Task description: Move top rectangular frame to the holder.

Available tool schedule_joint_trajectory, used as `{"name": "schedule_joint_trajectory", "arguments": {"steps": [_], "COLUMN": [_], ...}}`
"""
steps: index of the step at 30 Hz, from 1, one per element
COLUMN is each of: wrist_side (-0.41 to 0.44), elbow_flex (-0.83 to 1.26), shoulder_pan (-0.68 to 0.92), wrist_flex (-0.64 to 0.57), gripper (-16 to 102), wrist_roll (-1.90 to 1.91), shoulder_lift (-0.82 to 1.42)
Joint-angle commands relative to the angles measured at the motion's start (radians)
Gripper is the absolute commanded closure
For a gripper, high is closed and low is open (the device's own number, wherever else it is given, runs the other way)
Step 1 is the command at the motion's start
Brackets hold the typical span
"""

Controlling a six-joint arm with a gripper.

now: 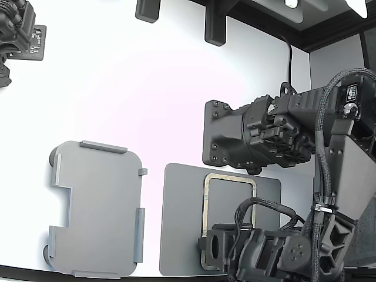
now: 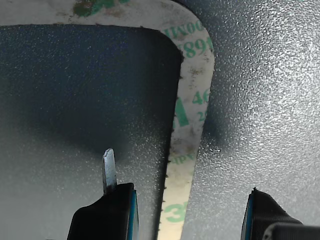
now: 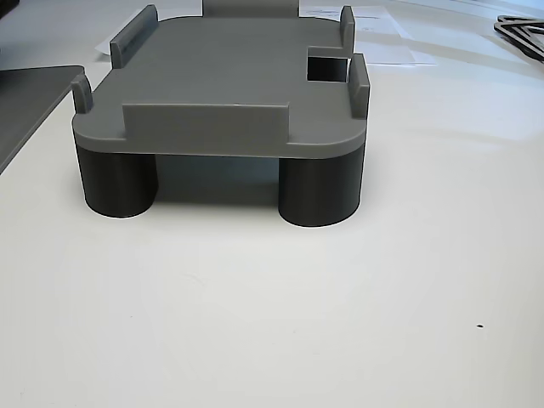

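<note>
Gripper (image 2: 187,210) fingers are standing apart, open, straddling one side of the top rectangular frame (image 2: 192,100) without clamping it. I am hovering low over the frame, which is lying flat on the dark grey mat (image 1: 176,223). On the white table (image 1: 147,106), the holder (image 1: 97,205) is sitting apart toward the exterior view's left, nothing resting on it.

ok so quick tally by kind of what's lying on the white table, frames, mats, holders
frame: 1
mat: 1
holder: 1
total: 3
</note>
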Motion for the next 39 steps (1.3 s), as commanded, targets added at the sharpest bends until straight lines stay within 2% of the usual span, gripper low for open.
{"name": "schedule_joint_trajectory", "arguments": {"steps": [1,9,30,35,39], "wrist_side": [0.003,-0.009,-0.008,-0.008,0.003], "elbow_flex": [-0.014,-0.029,-0.003,0.006,0.000], "shoulder_pan": [-0.023,-0.035,-0.028,-0.023,-0.018], "wrist_flex": [-0.011,-0.028,-0.043,-0.057,-0.055], "gripper": [-2,-3,15,24,39], "wrist_roll": [-0.003,0.009,-0.003,0.011,0.023], "shoulder_lift": [0.021,-0.017,-0.020,-0.021,-0.029]}}
